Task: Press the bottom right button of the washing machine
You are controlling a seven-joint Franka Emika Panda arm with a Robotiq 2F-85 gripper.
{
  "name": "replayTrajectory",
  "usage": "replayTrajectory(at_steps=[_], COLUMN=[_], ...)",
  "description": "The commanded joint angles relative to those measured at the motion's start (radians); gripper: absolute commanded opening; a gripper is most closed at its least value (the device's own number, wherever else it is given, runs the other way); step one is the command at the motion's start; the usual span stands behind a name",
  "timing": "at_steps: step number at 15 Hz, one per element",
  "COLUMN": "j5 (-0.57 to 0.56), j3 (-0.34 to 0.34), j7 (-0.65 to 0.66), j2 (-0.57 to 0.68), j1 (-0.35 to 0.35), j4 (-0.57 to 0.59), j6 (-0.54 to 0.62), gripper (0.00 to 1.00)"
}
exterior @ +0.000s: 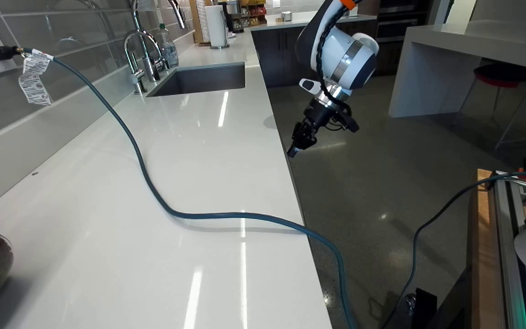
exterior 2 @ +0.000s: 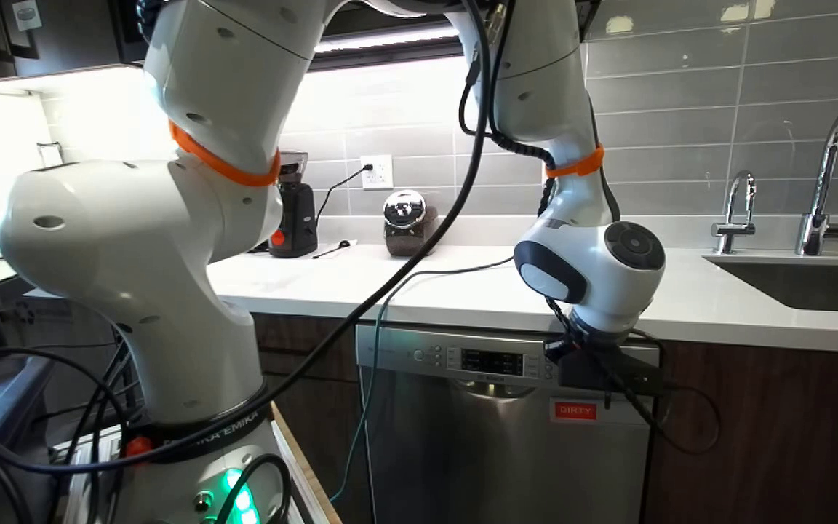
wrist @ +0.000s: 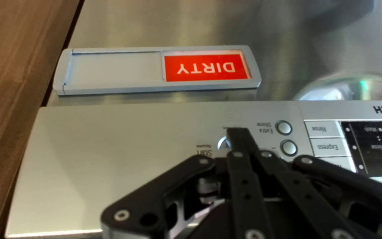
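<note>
The machine is a steel Bosch dishwasher (exterior 2: pixel 506 451) with a silver control panel (wrist: pixel 111 139), seen upside down in the wrist view. A round button (wrist: pixel 222 142) beside the word Start is partly covered by the fingertips. The Extra Shine button (wrist: pixel 283 127) and another round button (wrist: pixel 289 147) lie to the right of the fingertips in that view. My gripper (wrist: pixel 240 139) is shut and empty, its tips over the panel; I cannot tell whether they touch it. In an exterior view the gripper (exterior: pixel 293 151) points down beside the counter edge. The dishwasher front is out of view there.
A red DIRTY sign (wrist: pixel 207 68) sits on the door. The white counter (exterior: pixel 130 274) overhangs the panel. A teal cable (exterior: pixel 244 215) crosses the counter and drops over its edge. A sink (exterior: pixel 203 80) and faucets stand farther along. A jar (exterior 2: pixel 406 222) stands on the counter.
</note>
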Motion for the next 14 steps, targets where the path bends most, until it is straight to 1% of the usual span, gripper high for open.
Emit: replayTrajectory(at_steps=[1,6,14], j5=[0.025,0.030,0.007], j3=[0.019,0.023,-0.003], j7=[-0.018,-0.020,0.036], j2=[0.012,-0.007,-0.042], j1=[-0.003,-0.013,0.014], j4=[0.008,-0.004,-0.022], j6=[0.024,0.017,0.028], gripper=[0.00,0.00,0.00])
